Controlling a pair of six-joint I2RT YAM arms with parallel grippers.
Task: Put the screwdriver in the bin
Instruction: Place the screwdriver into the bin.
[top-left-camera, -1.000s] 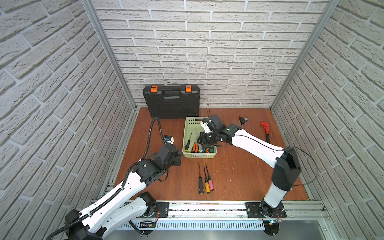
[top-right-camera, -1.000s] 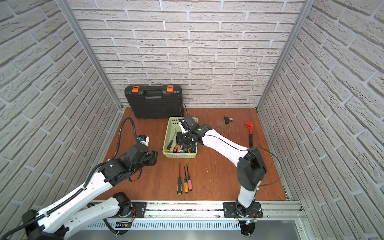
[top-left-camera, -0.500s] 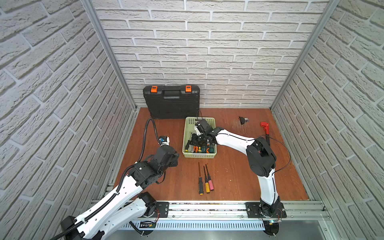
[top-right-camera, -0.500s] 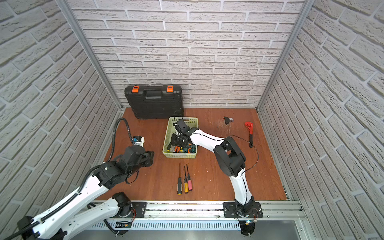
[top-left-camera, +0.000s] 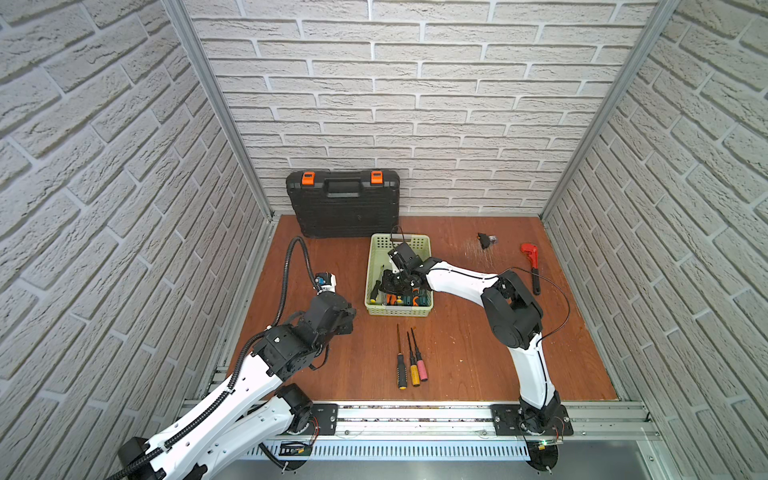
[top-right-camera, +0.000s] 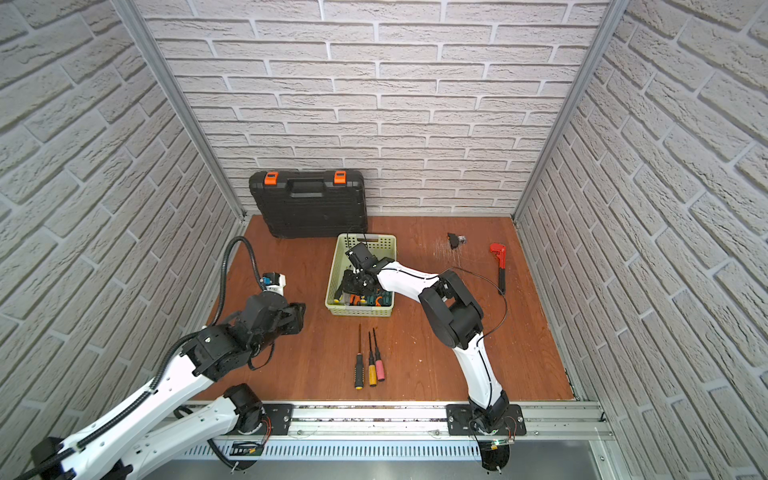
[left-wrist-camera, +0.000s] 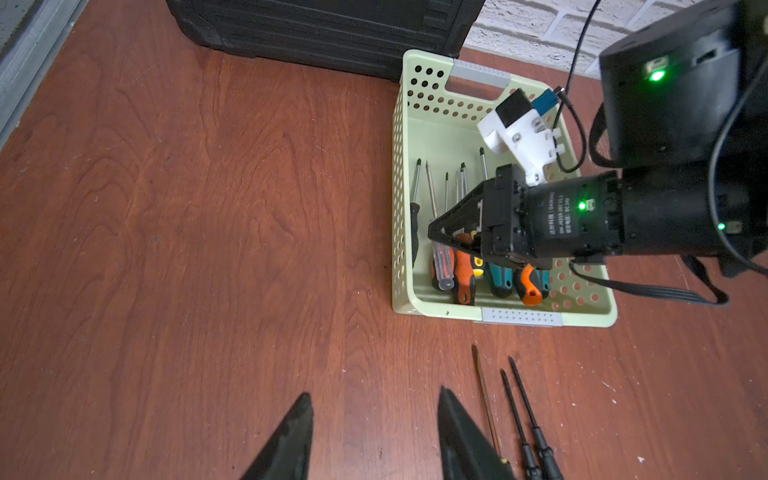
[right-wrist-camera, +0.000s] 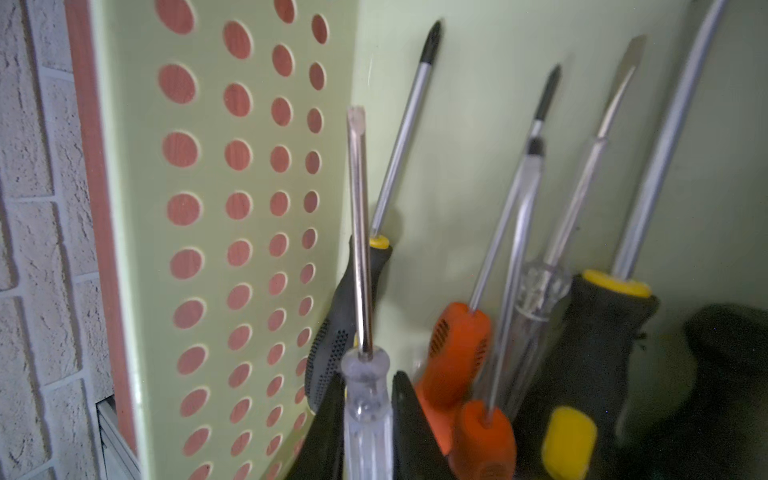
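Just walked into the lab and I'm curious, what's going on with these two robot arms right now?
The right gripper is down inside the bin, shut on a clear-handled screwdriver, with several other screwdrivers already lying there. The left gripper hangs open and empty over the table, near three screwdrivers not yet put away.

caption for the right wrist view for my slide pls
Right tool holds a clear-handled flat-blade screwdriver inside the pale green perforated plastic bin, beside orange- and black-handled screwdrivers.

Reddish wood tabletop (top-left-camera: 457, 353), seen in a top view. Lying on it:
- black toolcase (top-left-camera: 343, 208), upper centre
- green bin (top-left-camera: 399, 311), centre
- three screwdrivers (top-left-camera: 411, 361), below bin
- red wrench (top-left-camera: 532, 266), right
- small black part (top-left-camera: 484, 241), upper right
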